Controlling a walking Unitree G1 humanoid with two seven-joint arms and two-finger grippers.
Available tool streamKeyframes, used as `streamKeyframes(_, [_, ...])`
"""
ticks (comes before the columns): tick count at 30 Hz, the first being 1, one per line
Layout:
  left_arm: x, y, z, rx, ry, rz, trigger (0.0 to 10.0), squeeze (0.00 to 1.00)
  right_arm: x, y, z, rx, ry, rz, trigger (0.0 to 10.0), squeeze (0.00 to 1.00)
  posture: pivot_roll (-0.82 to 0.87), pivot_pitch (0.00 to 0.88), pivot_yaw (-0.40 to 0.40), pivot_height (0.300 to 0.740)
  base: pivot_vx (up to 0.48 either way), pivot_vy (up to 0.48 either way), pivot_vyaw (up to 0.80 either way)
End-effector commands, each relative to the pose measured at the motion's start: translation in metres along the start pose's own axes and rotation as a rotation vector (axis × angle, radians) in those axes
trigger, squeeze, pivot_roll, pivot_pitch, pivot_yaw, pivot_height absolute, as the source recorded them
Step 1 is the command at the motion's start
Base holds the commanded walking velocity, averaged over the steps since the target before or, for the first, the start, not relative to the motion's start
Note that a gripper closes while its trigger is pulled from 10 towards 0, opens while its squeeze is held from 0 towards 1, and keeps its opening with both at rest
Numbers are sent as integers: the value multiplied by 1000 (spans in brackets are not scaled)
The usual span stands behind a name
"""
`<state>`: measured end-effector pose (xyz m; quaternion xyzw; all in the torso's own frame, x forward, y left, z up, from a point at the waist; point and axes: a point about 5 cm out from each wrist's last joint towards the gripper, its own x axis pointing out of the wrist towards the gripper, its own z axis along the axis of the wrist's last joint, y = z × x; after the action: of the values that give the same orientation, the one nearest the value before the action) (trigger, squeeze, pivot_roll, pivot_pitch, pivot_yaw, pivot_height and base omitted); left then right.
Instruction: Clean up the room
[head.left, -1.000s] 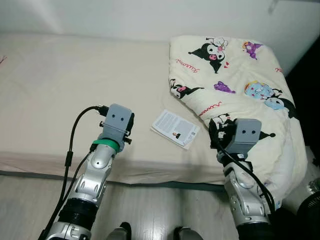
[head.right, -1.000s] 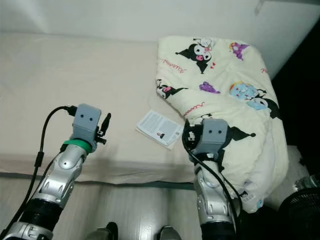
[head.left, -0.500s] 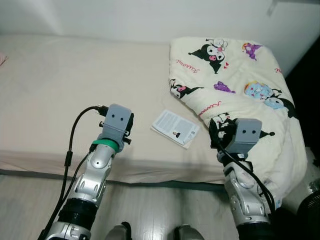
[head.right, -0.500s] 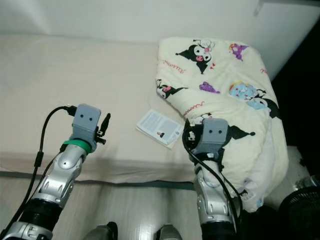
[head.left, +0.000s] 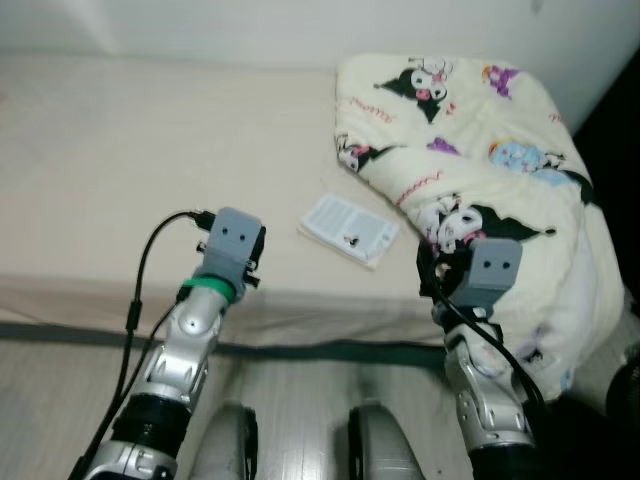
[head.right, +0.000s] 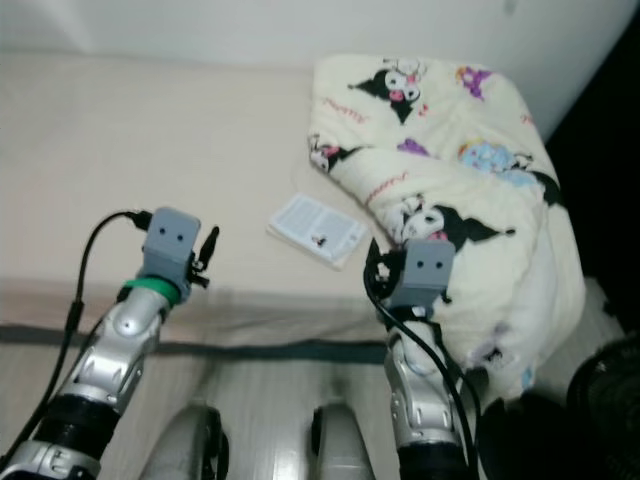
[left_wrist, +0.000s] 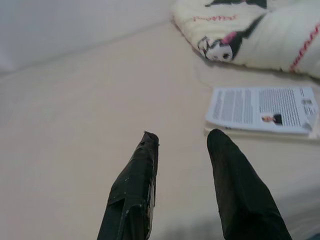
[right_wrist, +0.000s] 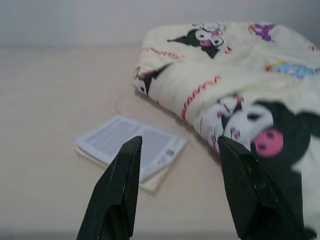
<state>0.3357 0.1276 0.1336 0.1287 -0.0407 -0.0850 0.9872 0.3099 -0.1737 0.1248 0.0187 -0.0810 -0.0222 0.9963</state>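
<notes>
A thin white booklet (head.left: 349, 229) lies flat on the beige mattress (head.left: 130, 150), close to the front edge and beside a folded cream blanket (head.left: 470, 140) printed with cartoon characters. My left gripper (left_wrist: 181, 141) hovers open over the mattress, left of the booklet (left_wrist: 260, 109). My right gripper (right_wrist: 177, 142) is open too, held near the bed's front edge, with the booklet (right_wrist: 131, 147) and the blanket (right_wrist: 240, 90) ahead of it. Neither gripper holds anything.
The blanket drapes over the bed's right end and hangs toward the floor. A white wall (head.left: 200, 30) backs the bed. Pale wood floor (head.left: 60, 400) lies below the bed edge. A dark round object (head.right: 580, 430) stands at the lower right.
The view of the bed has shifted: the bed edge sits higher in view and more floor shows, so the camera moved. Booklet and blanket keep their places relative to each other, but have shifted up in view, away from both open grippers.
</notes>
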Motion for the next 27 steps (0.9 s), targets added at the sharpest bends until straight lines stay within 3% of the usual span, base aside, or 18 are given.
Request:
streamKeyframes(1, [-3, 0, -5, 5, 23, -5, 10000, 0, -3, -2, -4, 4, 15, -13, 10000, 0, -120, 104, 74, 597, 0, 0, 0])
streamKeyframes(6, [-7, 2, -8, 13, 30, -9, 10000, 0, -5, 0, -6, 12, 22, -9, 10000, 0, -112, 110, 82, 572, 0, 0, 0])
streamKeyframes(19, [-9, 4, -8, 22, 33, -10, 10000, 0, 0, 3, -6, 68, 25, 4, 10000, 0, -99, 127, 90, 567, 0, 0, 0])
streamKeyframes(23, [-12, 6, -7, 27, 36, -12, 10000, 0, 13, 9, -3, 217, 37, 50, 10000, 0, -82, 164, 93, 567, 0, 0, 0])
streamKeyframes(27, [-13, 7, -5, 28, 33, -11, 10000, 0, 18, 10, -4, 270, 51, 60, 10000, 0, -70, 178, 93, 567, 0, 0, 0])
